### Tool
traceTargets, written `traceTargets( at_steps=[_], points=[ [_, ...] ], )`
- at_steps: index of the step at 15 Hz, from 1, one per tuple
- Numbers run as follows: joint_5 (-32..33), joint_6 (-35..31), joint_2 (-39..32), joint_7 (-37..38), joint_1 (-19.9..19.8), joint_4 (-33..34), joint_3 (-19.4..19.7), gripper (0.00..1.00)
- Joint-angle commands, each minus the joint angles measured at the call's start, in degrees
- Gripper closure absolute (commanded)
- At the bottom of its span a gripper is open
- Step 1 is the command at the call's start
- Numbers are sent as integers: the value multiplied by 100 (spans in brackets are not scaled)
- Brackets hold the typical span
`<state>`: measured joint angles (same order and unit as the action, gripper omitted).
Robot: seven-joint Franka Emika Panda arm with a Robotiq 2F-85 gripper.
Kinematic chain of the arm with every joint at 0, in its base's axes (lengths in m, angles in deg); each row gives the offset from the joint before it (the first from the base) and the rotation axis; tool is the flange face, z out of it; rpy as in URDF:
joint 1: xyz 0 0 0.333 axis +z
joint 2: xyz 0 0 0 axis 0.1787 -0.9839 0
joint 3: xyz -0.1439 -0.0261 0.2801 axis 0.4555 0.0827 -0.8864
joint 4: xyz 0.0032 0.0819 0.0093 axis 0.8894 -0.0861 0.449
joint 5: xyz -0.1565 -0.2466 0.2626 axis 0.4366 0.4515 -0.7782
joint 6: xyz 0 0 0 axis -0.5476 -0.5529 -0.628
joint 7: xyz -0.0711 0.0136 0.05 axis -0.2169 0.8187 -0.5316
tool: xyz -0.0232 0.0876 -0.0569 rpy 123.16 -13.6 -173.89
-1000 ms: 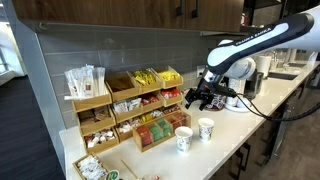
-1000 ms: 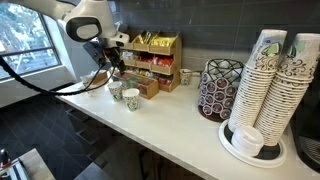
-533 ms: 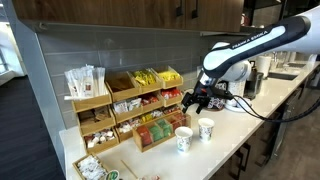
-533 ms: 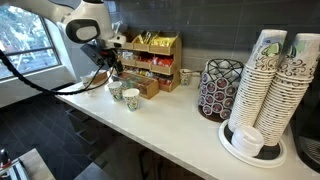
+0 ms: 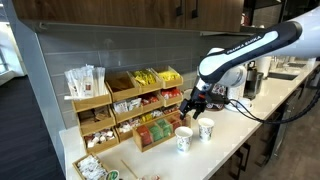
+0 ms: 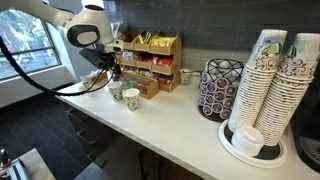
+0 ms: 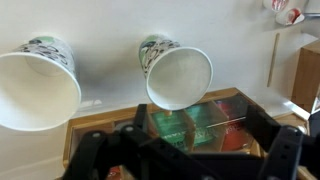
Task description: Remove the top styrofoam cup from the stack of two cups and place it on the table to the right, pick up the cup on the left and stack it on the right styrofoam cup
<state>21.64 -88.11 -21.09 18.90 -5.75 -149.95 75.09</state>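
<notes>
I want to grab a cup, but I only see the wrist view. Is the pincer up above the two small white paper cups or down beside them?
Observer: The pincer hangs higher than the two small white paper cups, touching neither.
Operator: What's behind them?
Observer: A tiered wooden organiser full of snack packets stands against the grey wall.
Operator: Anything further along?
Observer: A tall tower of stacked paper cups at the pale countertop's far end.

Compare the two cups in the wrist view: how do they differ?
The middle cup shows whole, centred ahead of the open tool; the left cup is cut by the frame edge, off to one side. The left cup looks larger than the middle cup, likely nearer the camera. Both are white, empty, with a dark printed mark.
</notes>
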Motion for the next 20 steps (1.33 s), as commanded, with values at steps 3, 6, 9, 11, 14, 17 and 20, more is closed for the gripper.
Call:
traceTargets(
  at_steps=[3,6,9,11,14,17,20],
  points=[
    [-43,-153,-294,-323,-13,-84,-49,0],
    [-101,-375,-413,-388,-32,-126,-57,0],
    [-125,-604,-544,-407,-38,-160,-75,0],
    [-52,-739,-638,-374,-52,-188,-82,0],
    [-132,-892,-716,-431,-58,-239,-101,27],
    [-111,-987,-738,-471,-71,-255,-113,51],
    [-105,-998,-679,-525,-95,-270,-100,74]
  ],
)
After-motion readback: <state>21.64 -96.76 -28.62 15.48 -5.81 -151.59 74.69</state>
